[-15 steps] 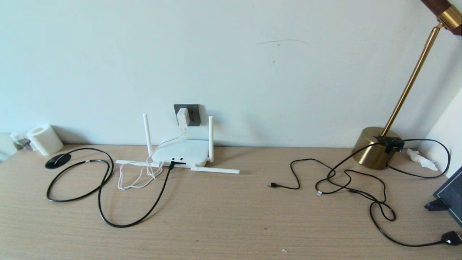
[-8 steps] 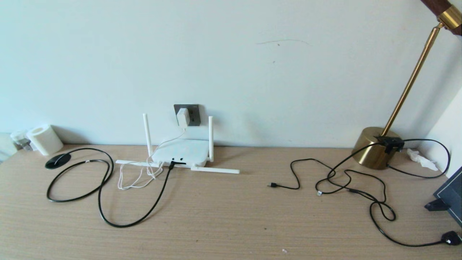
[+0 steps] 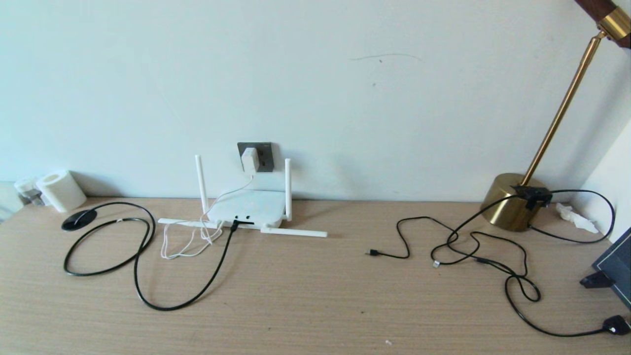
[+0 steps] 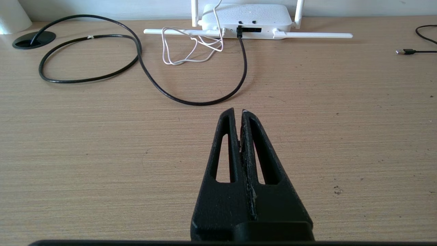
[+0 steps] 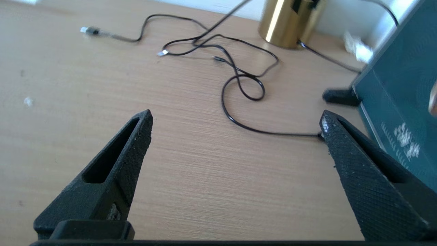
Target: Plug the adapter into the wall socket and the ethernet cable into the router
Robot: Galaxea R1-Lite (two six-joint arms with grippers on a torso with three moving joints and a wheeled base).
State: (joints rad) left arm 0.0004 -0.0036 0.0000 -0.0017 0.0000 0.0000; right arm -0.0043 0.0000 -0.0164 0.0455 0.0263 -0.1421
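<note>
The white adapter (image 3: 249, 159) sits in the dark grey wall socket (image 3: 263, 157), its thin white cord looping down to the desk. Below it lies the white router (image 3: 247, 208) (image 4: 246, 17) with two antennas upright and two flat. The thick black ethernet cable (image 3: 172, 304) (image 4: 191, 101) has its plug in a front port of the router (image 4: 239, 31). Neither arm shows in the head view. My left gripper (image 4: 238, 112) is shut and empty over bare desk, well short of the cable loop. My right gripper (image 5: 235, 118) hangs open over the desk on the right.
Thin black cables (image 3: 468, 246) sprawl on the right by a brass lamp base (image 3: 510, 199). A dark teal box (image 5: 403, 89) stands beside my right gripper. A white paper roll (image 3: 60, 190) and a black desk grommet (image 3: 79, 220) are at the far left.
</note>
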